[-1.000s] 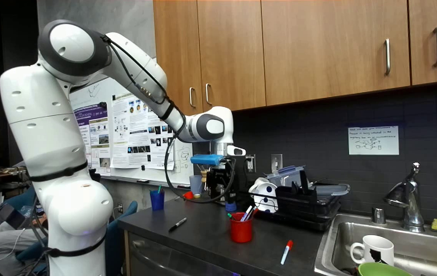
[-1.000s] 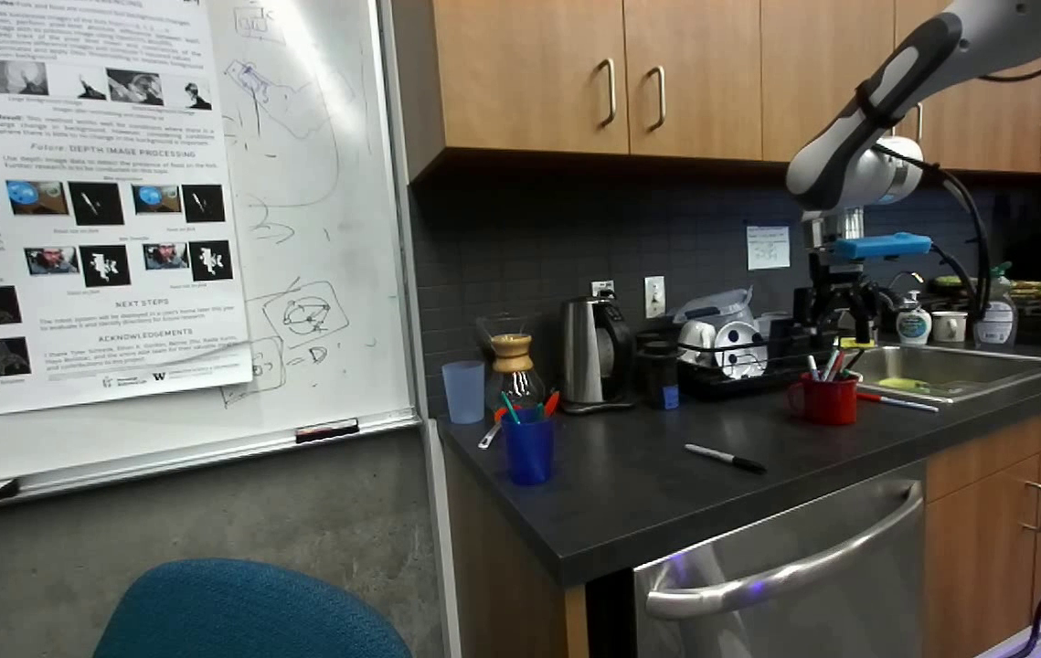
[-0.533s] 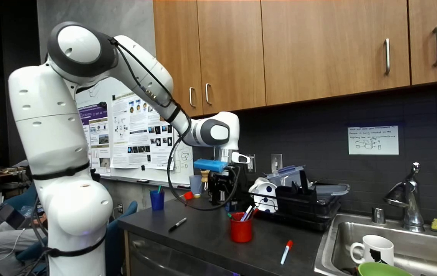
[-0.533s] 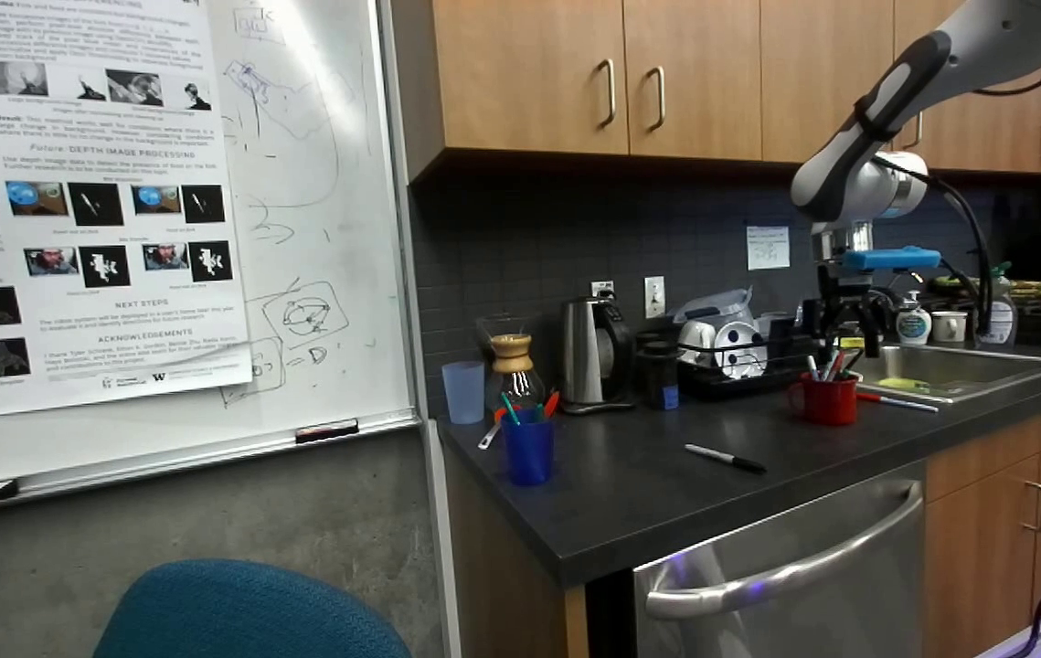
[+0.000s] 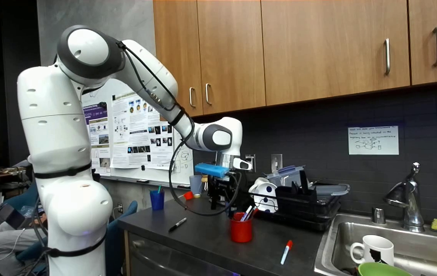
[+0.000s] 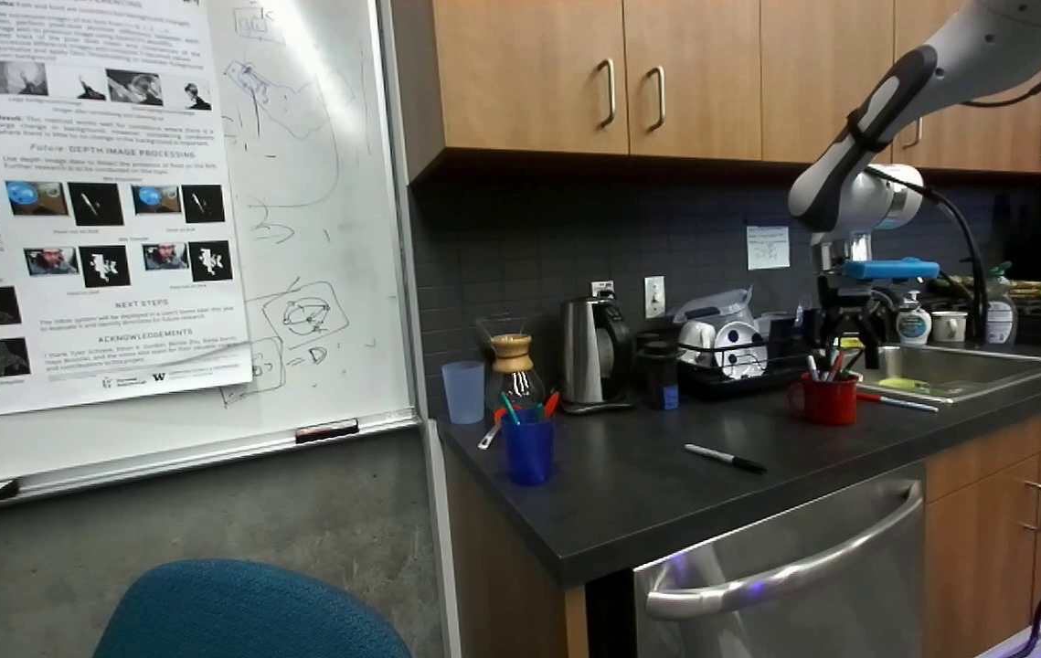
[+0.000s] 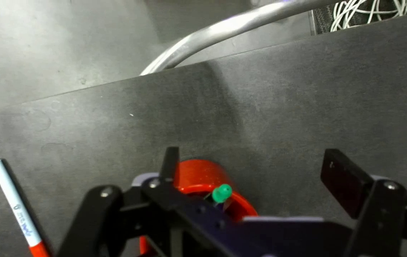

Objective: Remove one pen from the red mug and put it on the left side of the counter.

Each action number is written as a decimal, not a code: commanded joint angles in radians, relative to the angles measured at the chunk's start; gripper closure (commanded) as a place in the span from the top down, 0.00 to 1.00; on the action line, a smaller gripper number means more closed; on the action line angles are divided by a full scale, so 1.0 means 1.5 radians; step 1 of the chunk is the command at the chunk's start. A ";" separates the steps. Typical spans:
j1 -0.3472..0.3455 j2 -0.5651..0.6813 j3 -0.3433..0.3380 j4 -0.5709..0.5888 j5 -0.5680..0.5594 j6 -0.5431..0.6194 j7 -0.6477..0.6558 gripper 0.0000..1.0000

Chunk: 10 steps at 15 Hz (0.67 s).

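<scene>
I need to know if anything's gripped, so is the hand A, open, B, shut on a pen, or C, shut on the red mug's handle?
A, because in the wrist view the hand has its fingers spread wide apart, and a green-tipped pen sits, ungripped, in the red mug.

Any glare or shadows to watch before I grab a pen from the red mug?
Wrist view: glare on the metal handle, shadow beside the red-capped marker; in an exterior view, a glare streak on the whiteboard, and the black gripper partly blends into a dark background.
</scene>
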 commanded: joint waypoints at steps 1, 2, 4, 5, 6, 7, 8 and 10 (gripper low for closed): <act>-0.007 0.018 -0.004 0.016 0.020 -0.006 -0.022 1.00; -0.009 0.021 -0.004 0.017 0.020 -0.005 -0.025 1.00; -0.011 0.026 -0.004 0.020 0.020 -0.002 -0.026 1.00; -0.012 0.030 -0.005 0.023 0.020 0.002 -0.028 1.00; -0.012 0.033 -0.004 0.026 0.019 0.004 -0.029 1.00; -0.013 0.037 -0.004 0.029 0.019 0.008 -0.031 1.00; -0.013 0.041 -0.004 0.033 0.020 0.009 -0.032 1.00; -0.013 0.049 -0.003 0.039 0.022 0.012 -0.032 1.00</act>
